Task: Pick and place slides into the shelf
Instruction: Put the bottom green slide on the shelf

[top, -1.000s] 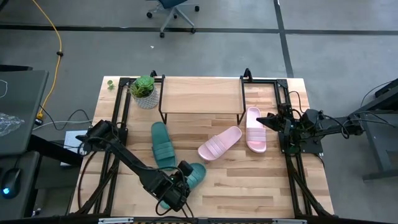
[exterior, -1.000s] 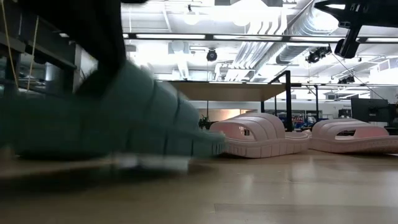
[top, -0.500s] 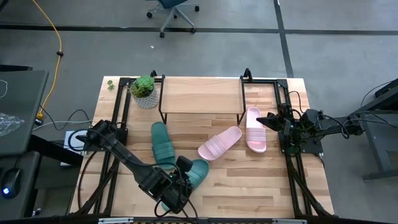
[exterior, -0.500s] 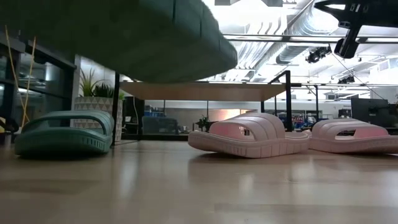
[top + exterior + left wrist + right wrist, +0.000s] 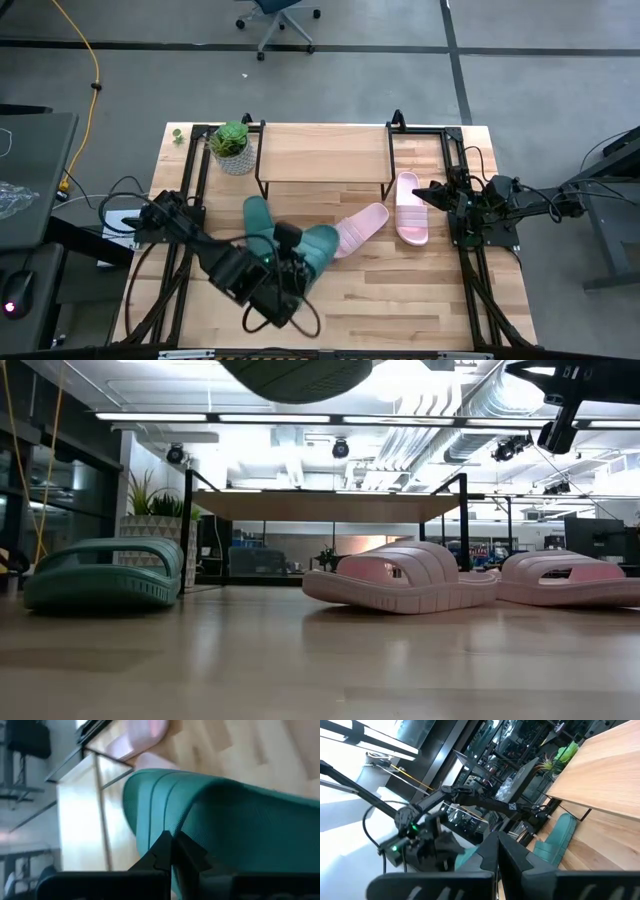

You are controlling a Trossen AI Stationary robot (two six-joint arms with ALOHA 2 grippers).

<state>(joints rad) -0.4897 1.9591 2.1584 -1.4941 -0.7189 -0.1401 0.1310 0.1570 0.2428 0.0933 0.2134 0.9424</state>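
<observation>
My left gripper [image 5: 297, 263] is shut on a dark teal slide [image 5: 321, 245] and holds it in the air over the middle of the table. The low view shows only that slide's sole [image 5: 300, 374], at the top of the picture. The second teal slide [image 5: 259, 217] lies sole-down on the table, partly under my left arm. Two pale pink slides [image 5: 362, 225] [image 5: 410, 208] rest on their soles in front of the shelf [image 5: 322, 153]. My right gripper [image 5: 423, 190] waits shut near the table's right edge, beside the right pink slide. My left gripper [image 5: 170, 851] pinches the teal slide between its two fingers by the strap's edge. The fingers themselves hide the exact spot. They come from the table's near left, slanting. The slide is lifted clear, its ribbed strap [image 5: 150, 802] pointing away toward the shelf.
A potted plant [image 5: 233, 146] stands on the table at the shelf's left end. Black frame rails [image 5: 460, 160] run along both sides of the table. The shelf's plank top is bare, and bare wood [image 5: 420, 300] lies toward the near right.
My left gripper has risen and moved from the near edge toward the shelf, carrying the teal slide. The slide was at table level a second ago and now hangs clear, at the top of the low camera's sight.
</observation>
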